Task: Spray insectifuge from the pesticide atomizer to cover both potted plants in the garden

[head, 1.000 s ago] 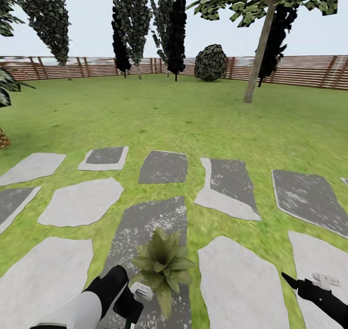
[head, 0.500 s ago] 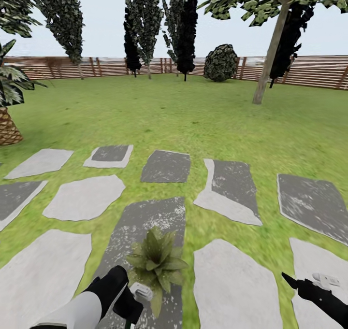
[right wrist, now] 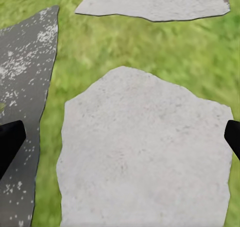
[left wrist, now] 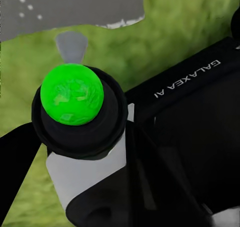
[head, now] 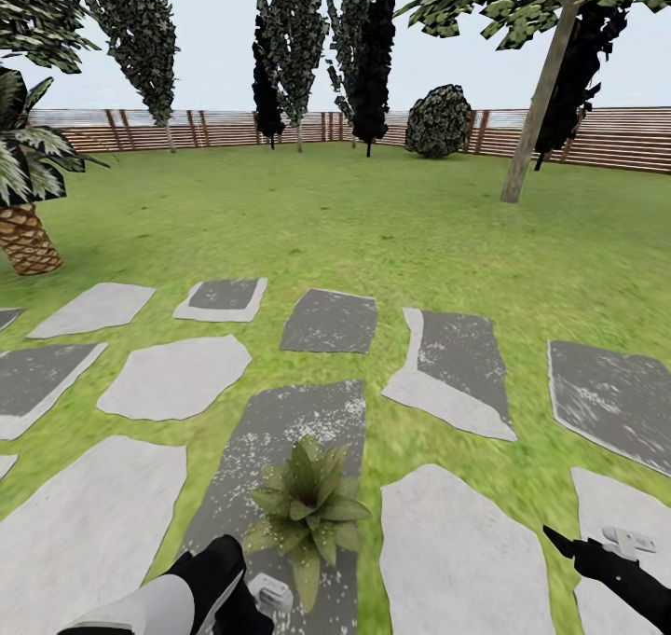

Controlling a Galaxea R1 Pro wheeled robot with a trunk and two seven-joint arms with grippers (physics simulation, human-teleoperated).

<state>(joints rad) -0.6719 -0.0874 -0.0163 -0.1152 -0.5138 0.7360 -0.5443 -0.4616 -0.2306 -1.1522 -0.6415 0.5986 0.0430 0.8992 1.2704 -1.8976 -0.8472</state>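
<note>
With the view swung left, the left gripper [head: 250,607] sits lower than before, fingers clamping the atomizer [head: 270,594] beside the plant [head: 308,506] on a slab [head: 280,448]; right fingers [right wrist: 10,139] spread wide.

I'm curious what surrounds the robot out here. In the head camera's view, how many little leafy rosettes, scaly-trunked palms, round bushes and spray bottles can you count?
leafy rosette: 1
scaly-trunked palm: 1
round bush: 1
spray bottle: 0
Total: 3
</note>
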